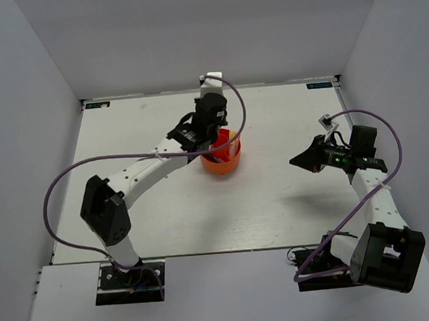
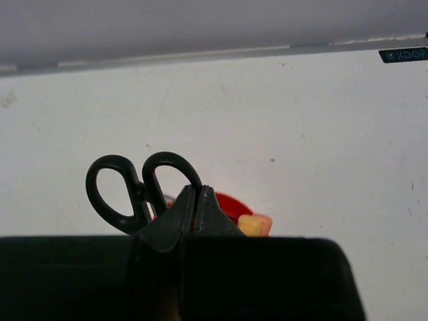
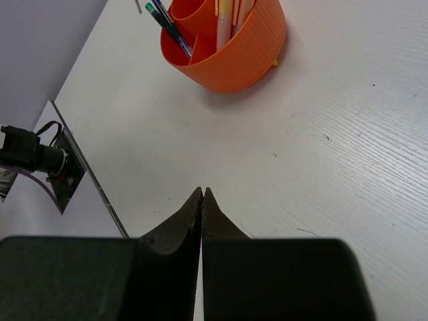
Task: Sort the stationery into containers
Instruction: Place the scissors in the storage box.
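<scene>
Left claw [image 2: 197, 195]: clenched, fingers pressed tip to tip with only a hairline seam between them. Nothing was seen in the seam. It hung over the tub [image 1: 222, 164], which stood near the middle of the table [image 1: 278, 215], slightly towards the far edge.

Scissors [image 2: 137, 190]: two black handle loops showed just behind and to the left of the left claw's tips. The blades were hidden by the fingers, so contact with the claw could not be judged.

A pale yellow end with an orange edge, the marker [image 2: 254, 224], poked up just right of the tips, with a sliver of the tub's red rim beside it.

Right claw [image 3: 202, 195]: clenched, empty, over bare table well apart from the tub.

Right wrist view: tub ribbed on its outer wall. Thin dark and blue pens [image 3: 168, 27] leaned in an outer compartment, tips above the rim. A pale-capped marker [image 3: 224, 30] stood in the next compartment.

Writing: dark label [image 2: 403, 55] at the far table edge, light characters reading roughly "XGOF", not certain. Corner labels in the top view were too small to read
</scene>
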Motion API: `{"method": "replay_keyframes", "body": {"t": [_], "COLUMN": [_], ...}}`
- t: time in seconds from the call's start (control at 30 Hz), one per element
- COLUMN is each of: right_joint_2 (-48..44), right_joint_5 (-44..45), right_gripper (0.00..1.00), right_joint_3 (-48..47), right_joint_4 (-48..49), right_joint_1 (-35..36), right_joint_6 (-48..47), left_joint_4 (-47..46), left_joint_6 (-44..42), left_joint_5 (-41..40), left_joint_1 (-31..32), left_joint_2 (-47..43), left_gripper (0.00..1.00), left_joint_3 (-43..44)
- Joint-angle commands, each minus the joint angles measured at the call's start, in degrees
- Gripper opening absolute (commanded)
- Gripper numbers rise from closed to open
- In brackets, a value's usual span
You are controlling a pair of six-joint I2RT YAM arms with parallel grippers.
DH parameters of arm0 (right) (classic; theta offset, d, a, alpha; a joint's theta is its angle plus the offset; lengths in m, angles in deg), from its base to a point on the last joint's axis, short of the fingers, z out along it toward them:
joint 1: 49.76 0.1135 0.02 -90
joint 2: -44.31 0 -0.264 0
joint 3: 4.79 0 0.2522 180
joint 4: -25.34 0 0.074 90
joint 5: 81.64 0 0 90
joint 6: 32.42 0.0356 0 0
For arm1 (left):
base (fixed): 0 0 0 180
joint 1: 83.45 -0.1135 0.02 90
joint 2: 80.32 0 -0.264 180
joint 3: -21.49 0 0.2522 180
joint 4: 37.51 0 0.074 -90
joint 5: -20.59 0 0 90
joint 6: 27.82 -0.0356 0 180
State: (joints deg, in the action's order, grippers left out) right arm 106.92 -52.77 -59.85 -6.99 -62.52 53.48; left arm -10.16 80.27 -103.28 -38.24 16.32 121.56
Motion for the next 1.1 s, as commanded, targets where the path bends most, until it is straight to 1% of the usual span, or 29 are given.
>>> {"method": "replay_keyframes", "body": {"t": [0.0, 0.07, 0.13, 0.33, 0.7, 0.8, 0.9, 0.93, 0.97, 1.0, 1.03, 1.07], "right_joint_2": [-0.56, -0.3, -0.38, -0.29, 0.06, -0.12, -0.12, -0.12, -0.21, -0.21, -0.03, -0.29], "right_joint_5": [-0.22, -0.22, -0.23, -0.31, -0.4, -0.4, -0.58, -0.58, -0.58, -0.58, -0.58, -0.66], "right_gripper": [0.0, 0.0, 0.0, 0.0, 0.0, 0.0, 0.0, 0.0, 0.0, 0.0, 0.0, 0.01], "right_joint_3": [0.17, 0.25, 0.34, 0.17, -0.01, -0.18, -0.36, -0.27, -0.36, -0.36, -0.36, -0.45], "right_joint_4": [1.87, 1.95, 1.87, 1.78, 1.26, 1.25, 1.17, 1.17, 0.99, 0.9, 1.16, 0.99], "right_joint_1": [-0.25, -0.17, -0.25, -0.25, -0.43, -0.34, -0.43, -0.52, -0.43, -0.52, -0.52, -0.52], "right_joint_6": [-0.91, -1.09, -1.09, -1.09, -1.53, -1.79, -1.79, -1.79, -1.79, -1.79, -1.62, -1.7], "left_joint_4": [-8.73, -10.93, -12.52, -13.32, -13.15, -13.14, -12.44, -12.7, -12.36, -12.27, -12.44, -12.35], "left_joint_6": [-12.27, -13.51, -14.57, -15.1, -9.66, -9.3, -8.24, -7.72, -6.93, -6.84, -6.58, -6.22], "left_joint_5": [-7.08, -9.71, -10.25, -11.84, -12.36, -12.54, -12.63, -12.71, -12.63, -12.63, -12.71, -12.71], "left_joint_1": [2.94, 3.48, 4.09, 4.8, 5.06, 5.32, 5.59, 5.5, 5.76, 5.85, 5.77, 5.85], "left_joint_2": [1.96, 4.77, 6.53, 10.93, 12.43, 12.52, 12.26, 12.0, 11.38, 11.12, 10.59, 10.5], "left_gripper": [0.0, 0.0, 0.0, 0.0, 0.0, 0.0, 0.05, 0.1, 0.1, 0.13, 0.19, 0.22], "left_joint_3": [6.06, 8.08, 9.05, 10.73, 4.32, 2.82, 1.77, 1.24, 0.02, -0.43, -1.3, -1.31]}}
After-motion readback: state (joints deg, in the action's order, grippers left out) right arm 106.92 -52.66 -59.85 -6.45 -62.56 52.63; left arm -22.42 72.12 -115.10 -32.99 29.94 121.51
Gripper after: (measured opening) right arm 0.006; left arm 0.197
